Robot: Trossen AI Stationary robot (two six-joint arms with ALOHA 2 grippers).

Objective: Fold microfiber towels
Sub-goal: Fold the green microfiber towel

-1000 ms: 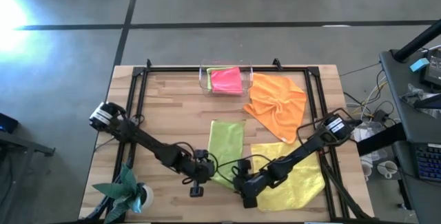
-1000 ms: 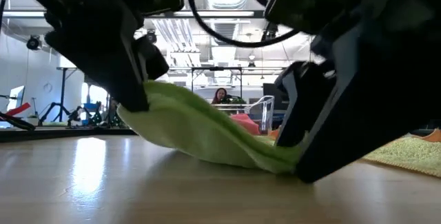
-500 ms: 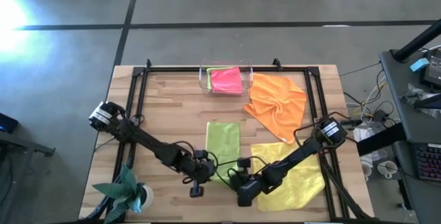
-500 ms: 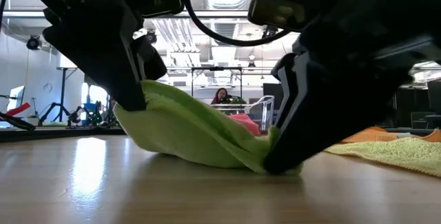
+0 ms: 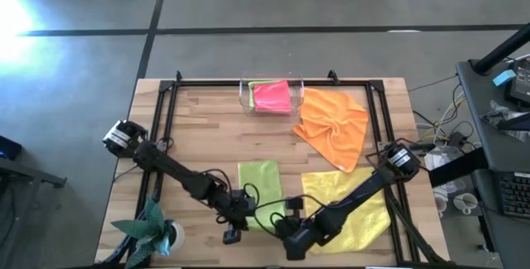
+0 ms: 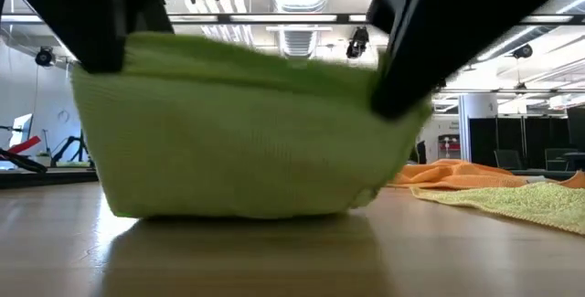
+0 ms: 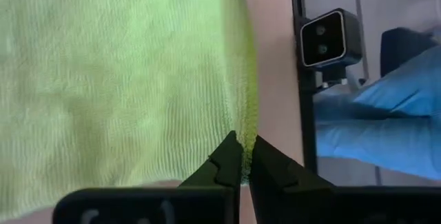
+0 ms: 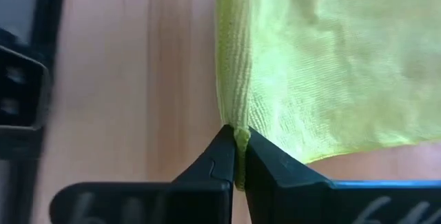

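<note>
From above we see the lime green towel (image 5: 259, 188) near the front edge of the counter (image 5: 207, 128), with the left end effector (image 5: 240, 216) and the right end effector (image 5: 286, 219) at its two front corners. Only the wrist views show the grips: the left fingers (image 7: 227, 158) are pinched narrow on one towel corner, and the right fingers (image 8: 222, 151) are pinched narrow on the other. The low view alone shows that this edge is lifted off the counter, the cloth hanging between the two arms and its lower fold touching the wood.

The yellow towel (image 5: 356, 203) lies flat at the front right corner, partly under the right arm, and the orange towel (image 5: 333, 127) lies rumpled behind it.

At the back edge stands a clear tray (image 5: 245, 95). In it a folded pink towel (image 5: 272, 96) lies on a second green towel (image 5: 258, 84), only an edge of which shows.
</note>
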